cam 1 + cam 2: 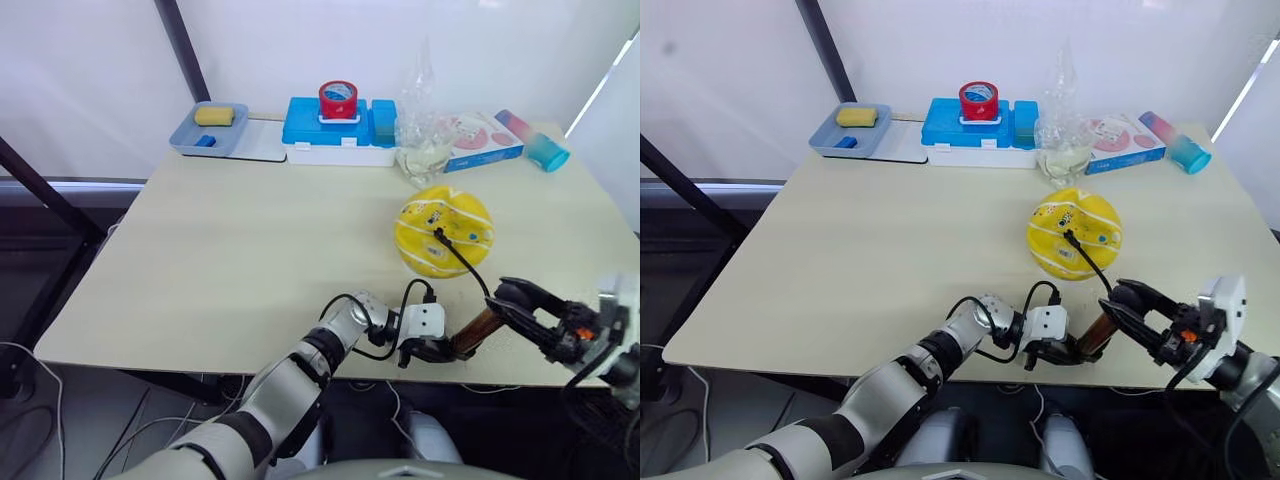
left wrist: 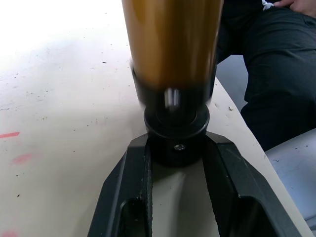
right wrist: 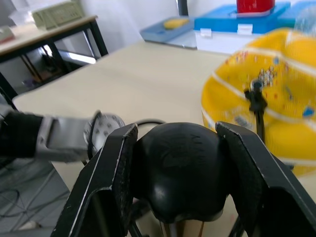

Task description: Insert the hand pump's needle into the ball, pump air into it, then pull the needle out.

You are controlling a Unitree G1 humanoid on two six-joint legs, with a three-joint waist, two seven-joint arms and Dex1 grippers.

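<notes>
At the table's near edge, our left gripper (image 1: 432,350) clamps the black base cap of the hand pump (image 1: 474,332), while our right gripper (image 1: 512,303) clasps its rounded black handle. Its hose (image 1: 462,259) runs to the ball (image 1: 444,232), which rests mid-table just beyond.

Both grippers apparently grip hand pump (image 1: 474,333) near ball (image 1: 443,231)

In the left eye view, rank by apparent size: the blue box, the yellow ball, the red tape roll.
1. blue box
2. ball, though it lies nearer the camera
3. red tape roll
</notes>
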